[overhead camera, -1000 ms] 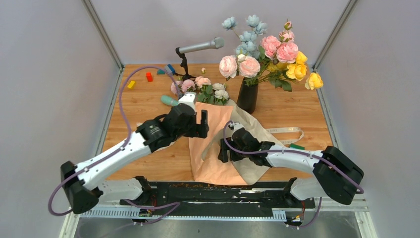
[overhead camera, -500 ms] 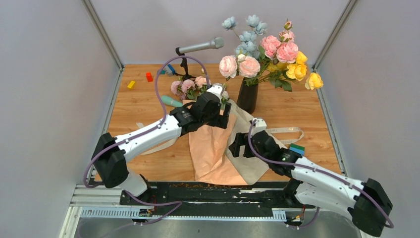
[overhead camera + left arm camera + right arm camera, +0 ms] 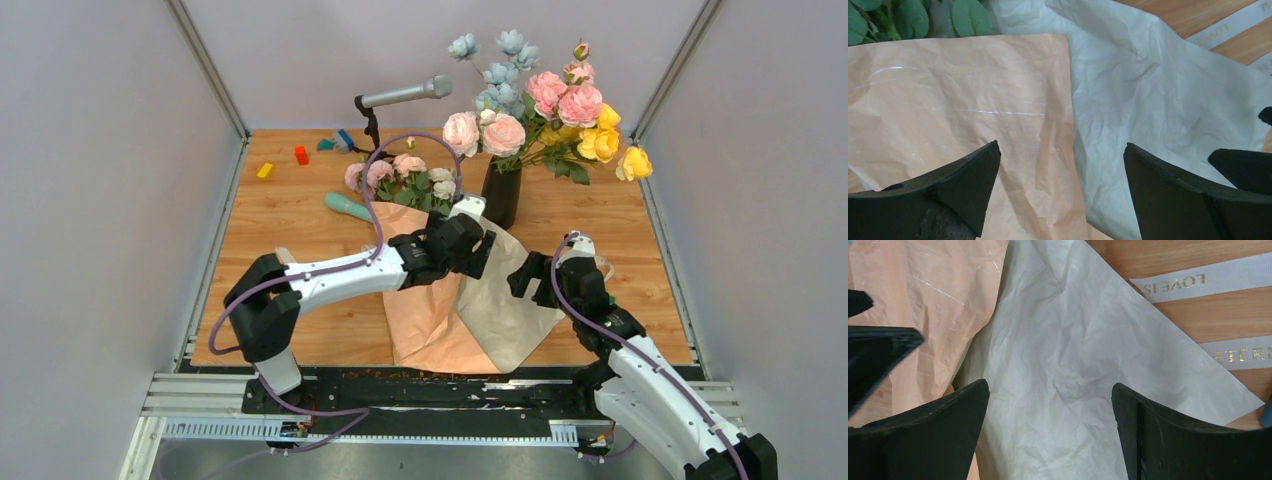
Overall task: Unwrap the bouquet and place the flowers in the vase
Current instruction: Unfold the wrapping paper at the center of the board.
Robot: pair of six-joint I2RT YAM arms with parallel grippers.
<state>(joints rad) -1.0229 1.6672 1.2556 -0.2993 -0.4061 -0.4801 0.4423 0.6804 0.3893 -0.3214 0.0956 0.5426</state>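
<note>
Now left gripper (image 3: 1060, 155) wide open, right gripper (image 3: 1050, 390) wide open, empty over paper (image 3: 973, 100)

Ribbon (image 3: 1235, 355) txt cut off @ view edge; leaves (image 3: 965, 17) cropped up top.

Light: bright, even, diffuse, from overhead. Shadows on the table (image 3: 300, 215) are soft and short. Top view is sharp edge to edge. Wrist views: paper (image 3: 973, 100) creases are crisp, with thin sheen streaks on the peach side. Gripper fingers (image 3: 963, 185) render near-black with little surface detail.
</note>
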